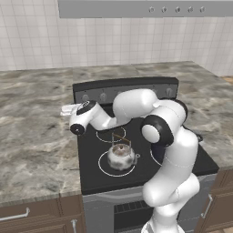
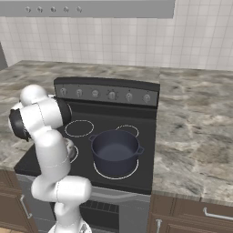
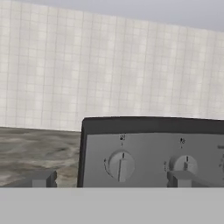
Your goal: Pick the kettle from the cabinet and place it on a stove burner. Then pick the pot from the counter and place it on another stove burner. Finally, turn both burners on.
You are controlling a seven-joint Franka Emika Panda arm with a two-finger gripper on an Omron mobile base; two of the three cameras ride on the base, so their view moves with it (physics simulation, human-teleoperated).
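Jaws are standing spread as wide as they go, gripping nothing: in the hand view the two dark fingertips (image 3: 41,179) are rising well apart at the bottom, with the leftmost knob (image 3: 121,165) of the stove's control panel (image 3: 153,151) sitting between them. The gripper (image 3: 111,180) is facing that panel squarely, which I judge is because both vessels are already on burners and only the knobs are left to turn.

The kettle (image 1: 120,155) is sitting upright on the front left burner (image 1: 116,164), its thin brown handle arching straight up over it and its short spout pointing toward the right side of the stove. The pot (image 2: 115,150) is resting upright on the front right burner (image 2: 116,169), mouth open to the ceiling, its two loop handles lying along a line running roughly left to right across the stove. The two are sitting well apart on separate rings, leaving the back burners bare. The arm is reaching low over the stove's left side, holding the hand level so the open fingers are lining up with the knob. Whether that knob is governing either occupied burner I cannot tell.
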